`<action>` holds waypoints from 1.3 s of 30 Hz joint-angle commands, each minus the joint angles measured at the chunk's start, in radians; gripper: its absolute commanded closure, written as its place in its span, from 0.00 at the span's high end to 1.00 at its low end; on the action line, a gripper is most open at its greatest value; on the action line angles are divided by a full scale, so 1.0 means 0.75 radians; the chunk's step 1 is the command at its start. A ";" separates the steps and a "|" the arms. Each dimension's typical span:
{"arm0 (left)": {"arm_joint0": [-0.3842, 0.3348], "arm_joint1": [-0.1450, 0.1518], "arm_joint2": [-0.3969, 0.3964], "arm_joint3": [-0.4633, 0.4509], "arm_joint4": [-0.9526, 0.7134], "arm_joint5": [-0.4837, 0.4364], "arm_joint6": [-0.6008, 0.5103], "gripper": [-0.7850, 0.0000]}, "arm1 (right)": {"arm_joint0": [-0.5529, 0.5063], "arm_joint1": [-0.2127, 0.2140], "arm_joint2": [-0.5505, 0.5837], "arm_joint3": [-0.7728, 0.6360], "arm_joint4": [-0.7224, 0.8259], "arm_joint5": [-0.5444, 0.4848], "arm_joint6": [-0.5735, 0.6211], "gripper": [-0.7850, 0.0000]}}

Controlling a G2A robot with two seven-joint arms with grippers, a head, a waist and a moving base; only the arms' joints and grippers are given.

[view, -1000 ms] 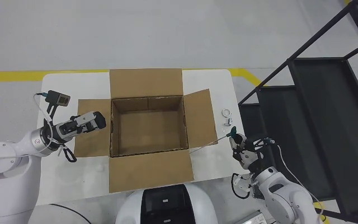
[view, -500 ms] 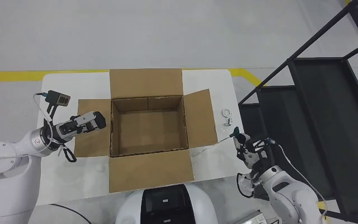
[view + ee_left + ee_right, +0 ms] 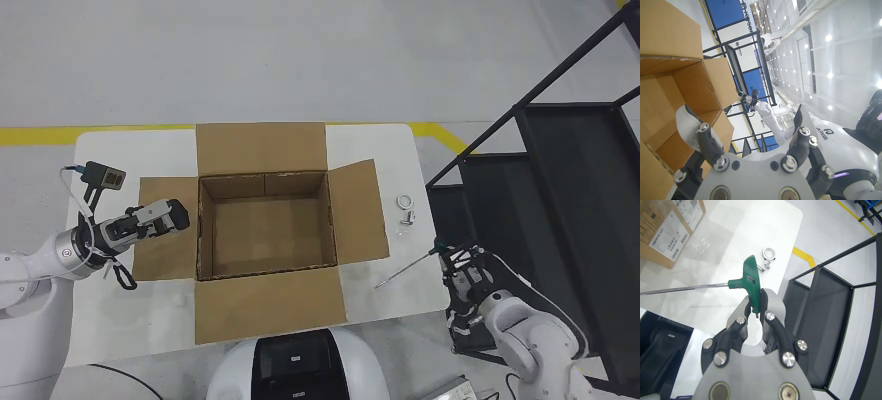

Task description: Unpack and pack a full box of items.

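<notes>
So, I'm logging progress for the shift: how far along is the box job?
Unpacking looks nearly done: the brown cardboard box is open and looks empty, a silver metal ring lies on the white table. In hand: the right gripper is shut on a green T-handle hex key. The left gripper is open beside the box. Repacking seems left.

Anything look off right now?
The right gripper pinches the green T-handle key by just one end of its handle, long shaft jutting sideways over the table. The box sits square and empty.
</notes>
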 commanded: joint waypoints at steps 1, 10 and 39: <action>0.000 0.000 0.000 0.000 0.000 0.000 0.000 1.00 | 0.077 0.000 -0.052 0.076 -0.038 0.046 0.036 0.00; 0.000 0.000 0.000 0.000 0.000 0.000 0.000 1.00 | 0.339 -0.001 -0.206 0.415 -0.192 0.188 0.173 0.00; 0.000 0.000 0.000 0.000 0.000 0.000 0.000 1.00 | 0.379 0.014 -0.205 0.436 -0.100 0.194 0.233 1.00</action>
